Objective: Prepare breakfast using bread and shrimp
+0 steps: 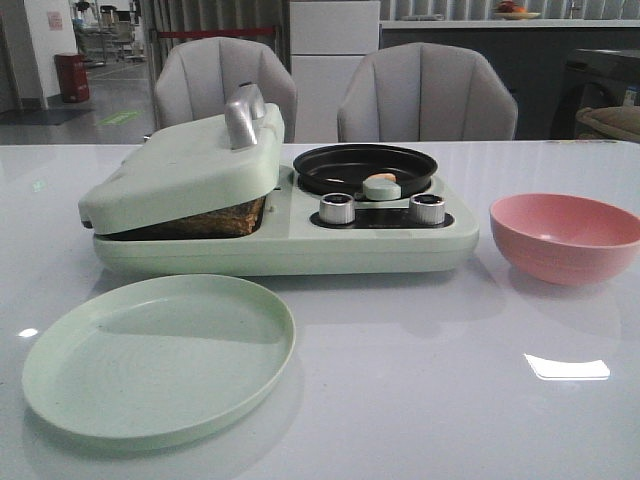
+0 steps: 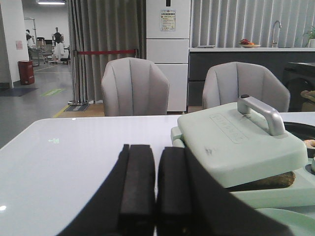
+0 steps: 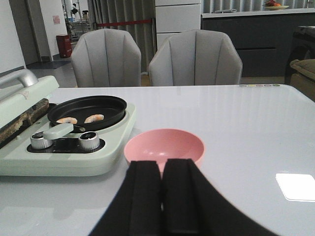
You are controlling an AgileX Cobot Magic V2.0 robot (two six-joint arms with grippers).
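Brown-crusted bread [image 1: 200,222] lies in the pale green breakfast maker [image 1: 300,250], under its tilted lid [image 1: 185,165] with the metal handle. The crust also shows in the left wrist view as bread [image 2: 268,181] and in the right wrist view as bread [image 3: 22,120]. Two orange-pink shrimp [image 3: 94,118] lie in the black pan [image 3: 118,110]; from the front only a bit of shrimp [image 1: 382,177] shows. My left gripper [image 2: 156,152] is shut and empty, left of the lid. My right gripper [image 3: 162,164] is shut and empty, just short of the pink bowl [image 3: 164,146]. Neither gripper shows in the front view.
A pale green plate [image 1: 160,350] lies in front of the maker's left half. The pink bowl [image 1: 565,235] stands to the maker's right. Two silver knobs [image 1: 337,208] and the pan's pale green handle sit on the maker. Two grey chairs stand behind the table.
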